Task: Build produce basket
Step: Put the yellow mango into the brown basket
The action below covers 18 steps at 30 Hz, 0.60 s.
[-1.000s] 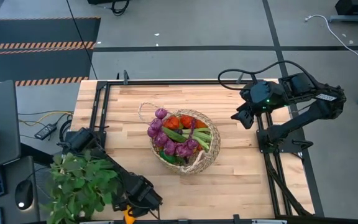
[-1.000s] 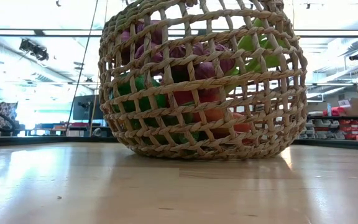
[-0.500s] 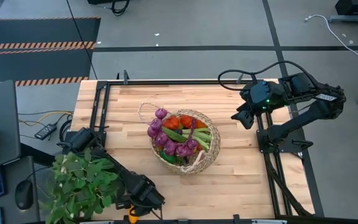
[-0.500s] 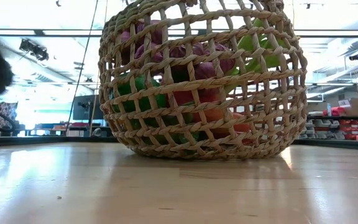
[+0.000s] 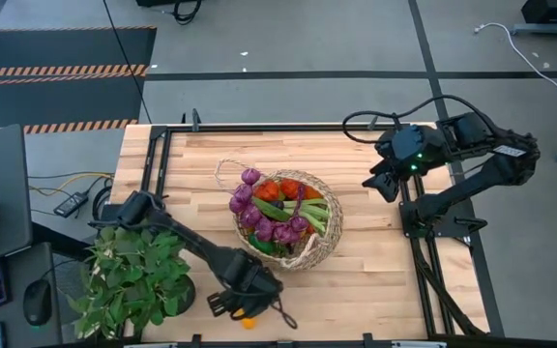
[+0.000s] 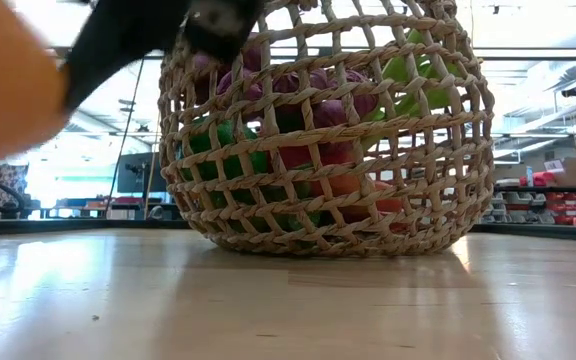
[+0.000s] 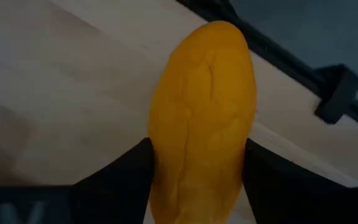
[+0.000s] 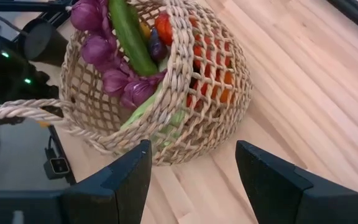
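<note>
The wooden table [image 5: 375, 261] held the basket [image 5: 323, 242] at its middle, heaped with produce [image 5: 277, 215]. Near the front edge, the left gripper [image 5: 244, 307] clamped an orange-yellow fruit [image 7: 204, 118]. The right gripper [image 5: 379, 183] hovered spread open, beside the basket.

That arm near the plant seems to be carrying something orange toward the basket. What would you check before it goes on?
1. Left gripper holds the orange fruit between both fingers: ok.
2. Basket upright on the table: ok.
3. Room left on top of the produce: cannot tell; it looks heaped.
4. Right gripper open, clear of the basket: ok.
5. Potted plant out of the left arm's way: cannot tell.
</note>
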Available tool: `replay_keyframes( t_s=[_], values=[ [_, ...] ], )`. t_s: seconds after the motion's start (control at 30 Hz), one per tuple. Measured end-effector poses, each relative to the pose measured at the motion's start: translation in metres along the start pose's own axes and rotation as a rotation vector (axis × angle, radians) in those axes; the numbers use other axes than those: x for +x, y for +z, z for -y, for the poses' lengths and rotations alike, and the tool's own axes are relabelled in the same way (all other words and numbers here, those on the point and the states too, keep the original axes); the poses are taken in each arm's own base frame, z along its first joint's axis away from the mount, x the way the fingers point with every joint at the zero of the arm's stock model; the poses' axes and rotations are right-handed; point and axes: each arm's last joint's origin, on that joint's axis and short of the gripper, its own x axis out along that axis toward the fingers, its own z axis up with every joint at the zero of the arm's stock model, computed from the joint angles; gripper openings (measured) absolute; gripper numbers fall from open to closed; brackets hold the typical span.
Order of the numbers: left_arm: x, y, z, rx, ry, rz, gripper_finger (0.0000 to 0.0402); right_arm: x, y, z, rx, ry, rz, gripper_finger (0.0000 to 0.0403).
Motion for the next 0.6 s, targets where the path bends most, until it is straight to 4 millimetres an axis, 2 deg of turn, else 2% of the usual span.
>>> replay_keyframes(
  t_s=[0.13, 0.33, 0.6],
  values=[
    [-0.037, 0.015, -0.012, -0.059, 0.109, 0.062, 0.0214, -0.004, -0.002, 0.003, -0.015, 0.000, 0.006, 0.0238],
    [-0.094, 0.024, -0.030, -0.178, 0.232, 0.162, 0.0214, -0.011, -0.004, 0.008, -0.041, 0.010, 0.029, 0.0238],
    [-0.161, 0.014, -0.032, -0.224, 0.288, 0.169, 0.0215, -0.022, -0.006, 0.017, -0.088, 0.018, 0.066, 0.0238]
  ],
)
